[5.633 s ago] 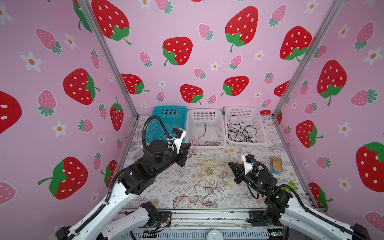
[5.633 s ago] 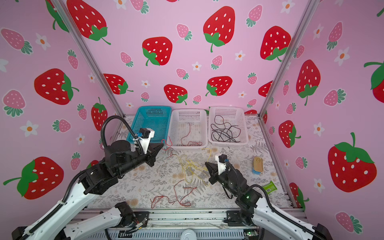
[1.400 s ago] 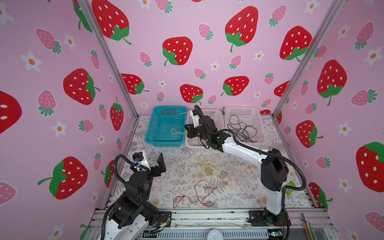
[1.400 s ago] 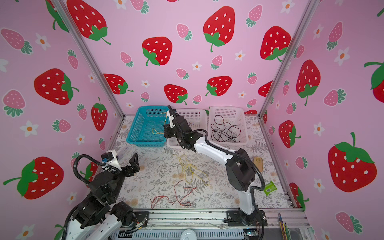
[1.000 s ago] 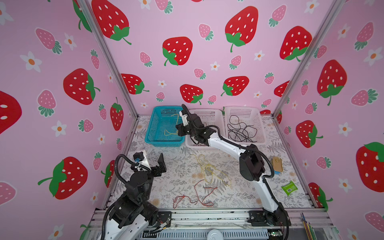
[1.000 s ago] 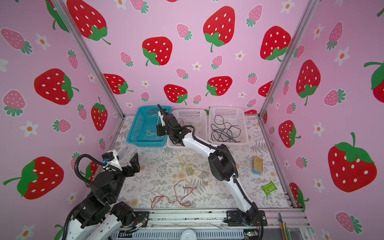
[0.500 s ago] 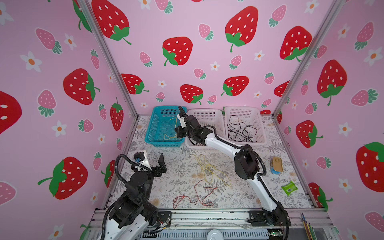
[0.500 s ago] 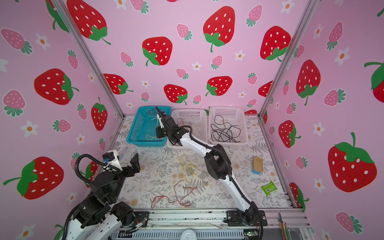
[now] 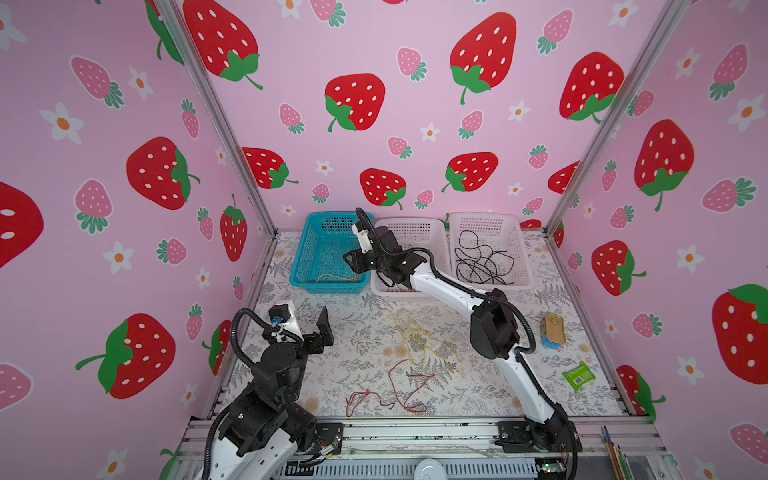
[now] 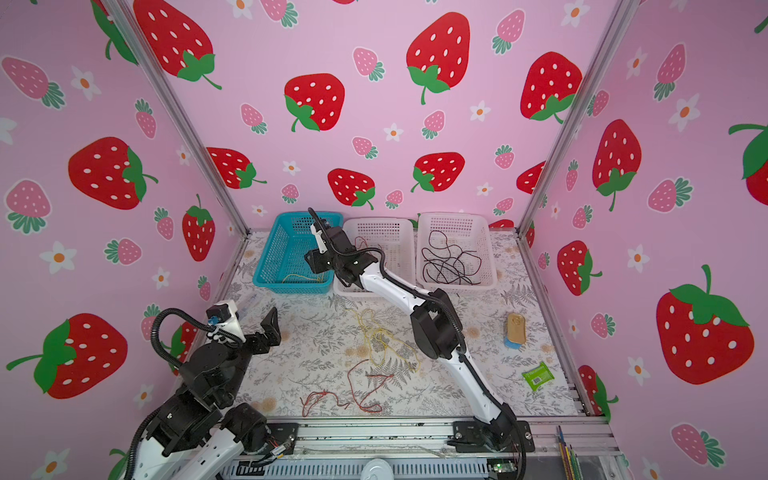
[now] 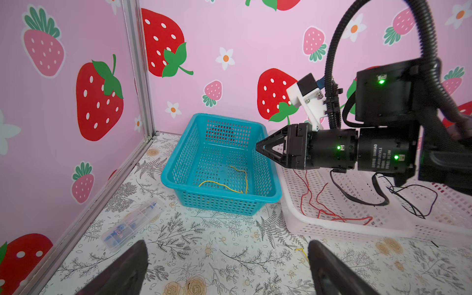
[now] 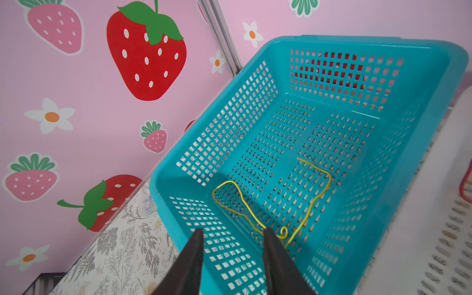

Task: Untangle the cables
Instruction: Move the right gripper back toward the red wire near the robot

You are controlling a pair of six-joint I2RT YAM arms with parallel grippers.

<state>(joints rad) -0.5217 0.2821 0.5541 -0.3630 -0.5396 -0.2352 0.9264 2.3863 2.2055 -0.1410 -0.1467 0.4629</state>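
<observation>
Right claw [image 12: 233, 229] hangs over the blue basket [image 9: 307, 249], jaws parted, nothing between them. One yellow cable [image 12: 328, 176] lies loose on the basket floor. It passes under a fingertip in the right wrist view, but I read it as not held.

Left claw [image 11: 227, 246] is fully open and empty, high over the bench [image 9: 357, 332] at the front left, well away from the cables.

Where the rest is:
- yellow tangle [image 9: 419, 340] mid-bench
- red cables [image 9: 399, 386] nearer the front, top end running up to the yellow tangle
- a red cable [image 11: 319, 204] in the middle white basket [image 9: 432, 232]
- black cables [image 9: 482, 262] in the right white basket [image 9: 519, 249]

So black looks sorted, and yellow and red are partly done.

Handling, my read: thin, light and limp, with no stiffness to push against, so pull only. They look like they hold kinks, so expect loops to spring and drag neighbours. Pinch a free end or an outer loop with the fingertips, not the dense middle of the tangle. Lift slowly and watch whether red comes up with yellow. If it does, pin the other strand with the left claw. Ends may snag in the basket mesh on release.
</observation>
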